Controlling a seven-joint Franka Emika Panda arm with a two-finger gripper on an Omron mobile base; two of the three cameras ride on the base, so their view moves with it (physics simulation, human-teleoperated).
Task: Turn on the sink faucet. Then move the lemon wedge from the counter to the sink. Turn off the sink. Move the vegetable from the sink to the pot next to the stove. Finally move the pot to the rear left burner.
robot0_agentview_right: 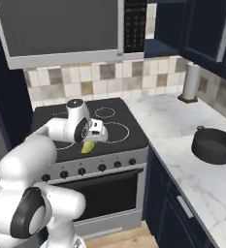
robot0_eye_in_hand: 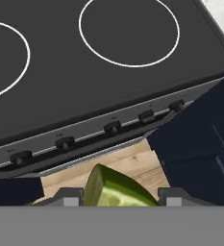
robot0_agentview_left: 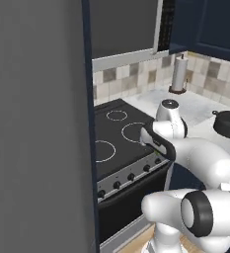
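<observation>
My gripper [robot0_agentview_right: 88,143] hangs over the front edge of the stove [robot0_agentview_right: 115,119], shut on the lemon wedge [robot0_agentview_right: 87,148], a small yellow-green piece. In the hand view the wedge [robot0_eye_in_hand: 114,189] sits between the two finger tips of the gripper [robot0_eye_in_hand: 118,198], with the stove's knob panel [robot0_eye_in_hand: 112,128] and wooden floor below. The black pot [robot0_agentview_right: 214,144] stands on the white marble counter [robot0_agentview_right: 170,116] to the right of the stove, well away from my hand. From the left base view the pot [robot0_agentview_left: 228,123] is past my arm, right of the stove [robot0_agentview_left: 117,134]. The sink and its faucet are out of view.
A paper towel roll [robot0_agentview_right: 191,81] stands in the counter's back corner. A microwave [robot0_agentview_right: 61,29] hangs over the stove and dark blue cabinets [robot0_agentview_right: 209,29] hang over the counter. A tall grey panel [robot0_agentview_left: 37,123] blocks the left of the left base view.
</observation>
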